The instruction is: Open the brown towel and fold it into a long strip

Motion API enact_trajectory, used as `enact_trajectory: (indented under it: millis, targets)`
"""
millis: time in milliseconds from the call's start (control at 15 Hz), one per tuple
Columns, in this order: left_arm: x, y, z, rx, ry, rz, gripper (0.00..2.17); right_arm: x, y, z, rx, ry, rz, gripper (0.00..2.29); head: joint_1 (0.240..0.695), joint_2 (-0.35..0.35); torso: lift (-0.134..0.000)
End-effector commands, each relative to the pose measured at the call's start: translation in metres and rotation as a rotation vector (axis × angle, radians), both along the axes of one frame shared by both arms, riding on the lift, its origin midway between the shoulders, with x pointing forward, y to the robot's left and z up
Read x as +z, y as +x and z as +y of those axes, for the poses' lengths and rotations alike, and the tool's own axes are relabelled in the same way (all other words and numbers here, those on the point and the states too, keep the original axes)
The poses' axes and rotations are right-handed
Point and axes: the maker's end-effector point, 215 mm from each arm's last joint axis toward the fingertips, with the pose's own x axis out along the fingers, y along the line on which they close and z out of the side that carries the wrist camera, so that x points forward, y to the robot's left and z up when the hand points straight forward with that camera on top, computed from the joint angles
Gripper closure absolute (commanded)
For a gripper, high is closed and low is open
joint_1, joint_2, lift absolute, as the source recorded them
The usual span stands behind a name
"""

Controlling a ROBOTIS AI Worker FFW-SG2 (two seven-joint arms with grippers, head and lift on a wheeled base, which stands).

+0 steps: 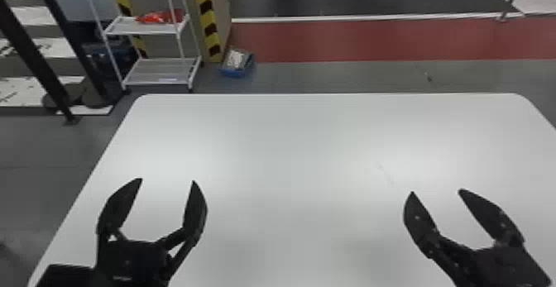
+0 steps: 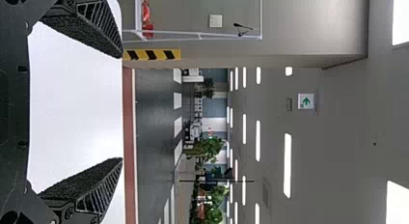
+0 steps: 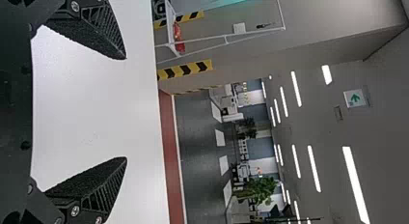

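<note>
Brown towel: can't tell where it is from these views. Left gripper [image 1: 167,180] wide, nothing between the fingers. Right gripper [image 1: 436,191] also wide, nothing in it. Both over the near part of the white tabletop [image 1: 298,154], well apart, fingertips pointing toward the far edge. Wrist views agree: left gripper [image 2: 123,108] and right gripper [image 3: 126,108] each have one finger either side of a big gap.

Containers: blue bin [image 1: 236,74] on the floor past the table, ahead of the left gripper and a bit to its right. It has a grey-and-white item [image 1: 236,60] in it; too blurred to name. White wire-shelf rack [image 1: 142,27] straight ahead of the left gripper, also past the table, with a crumpled red item [image 1: 159,16] on its upper shelf. Bin sits just beside a column with yellow-black hazard tape [image 1: 209,21], to the right of the rack.

Rest: dark posts [image 1: 39,58] beyond the table, off to the left of the left gripper. Red floor band [image 1: 372,40] runs past the far table edge, ahead of the right gripper.
</note>
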Motion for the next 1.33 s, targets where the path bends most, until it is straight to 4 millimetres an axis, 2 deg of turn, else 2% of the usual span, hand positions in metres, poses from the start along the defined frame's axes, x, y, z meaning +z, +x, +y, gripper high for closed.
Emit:
enact_trajectory:
  millis: [0,133,600,1267]
  targets:
    - [0.001,0.0,-0.001,0.0,0.0,-0.004,0.12,-0.002,-0.002,0.001,0.001,-0.003,0.007,0.15,0.695,0.065,-0.123]
    - [-0.001,-0.001,-0.008,-0.009,0.014,0.0,0.12,-0.001,-0.003,0.002,0.004,-0.007,0.007,0.15,0.695,0.064,-0.123]
    - [-0.005,-0.001,-0.002,0.024,0.012,0.009,0.12,0.002,-0.01,0.001,0.001,-0.006,-0.005,0.16,0.695,0.059,-0.123]
    - [-0.003,-0.003,-0.006,0.018,0.006,0.006,0.12,0.006,-0.015,-0.003,-0.005,-0.009,-0.004,0.16,0.695,0.055,-0.123]
